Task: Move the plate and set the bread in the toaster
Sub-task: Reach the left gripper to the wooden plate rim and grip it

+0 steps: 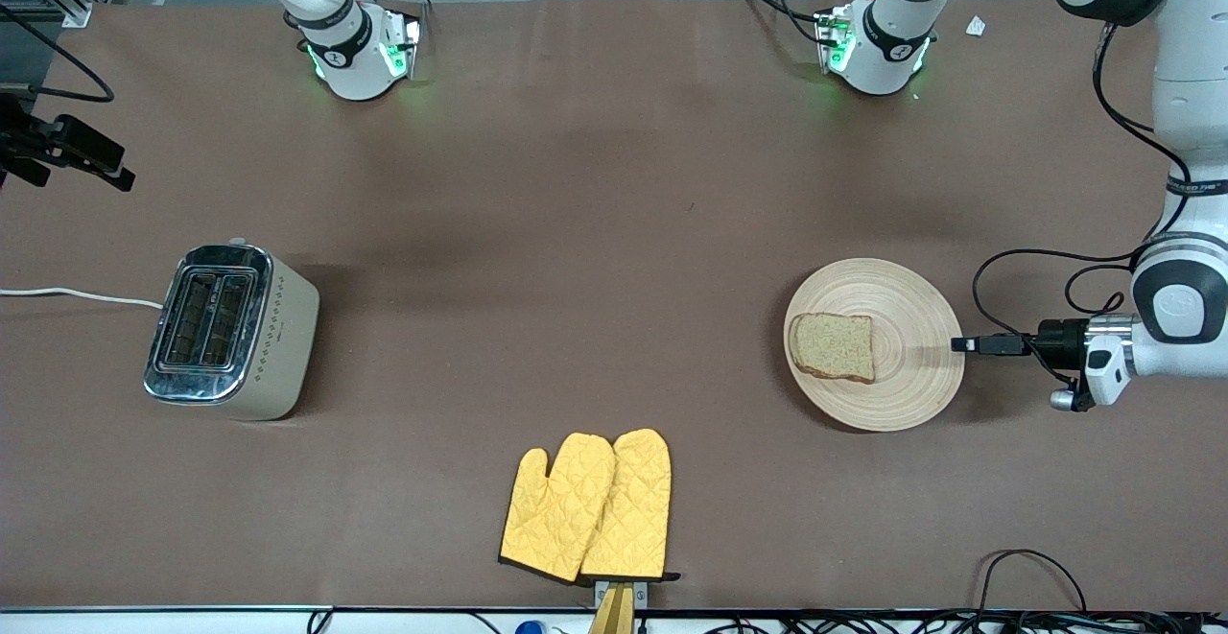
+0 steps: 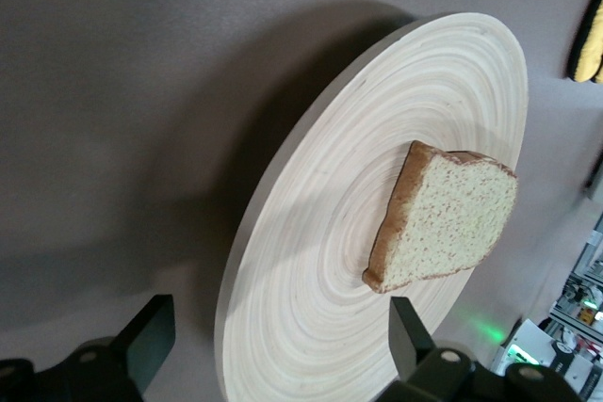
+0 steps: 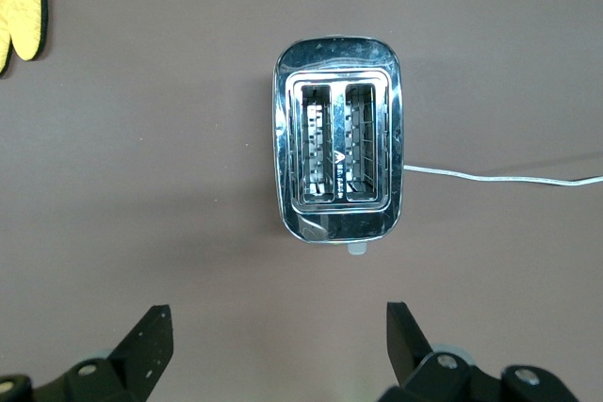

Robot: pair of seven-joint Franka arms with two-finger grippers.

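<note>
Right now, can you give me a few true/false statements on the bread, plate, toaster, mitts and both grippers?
1. The squarish slice of speckled brown bread lies on the round light tan wooden plate. True.
2. The boxy beige toaster with a chrome top already holds bread. False: both slots are empty.
3. The left gripper is open at the plate's rim, toward the left arm's end of the table. True.
4. The right gripper is shut on the bread. False: it is open above the toaster, holding nothing.
5. The pair of yellow quilted oven mitts lies on the plate. False: they lie on the table, nearer the front camera than the plate.
</note>
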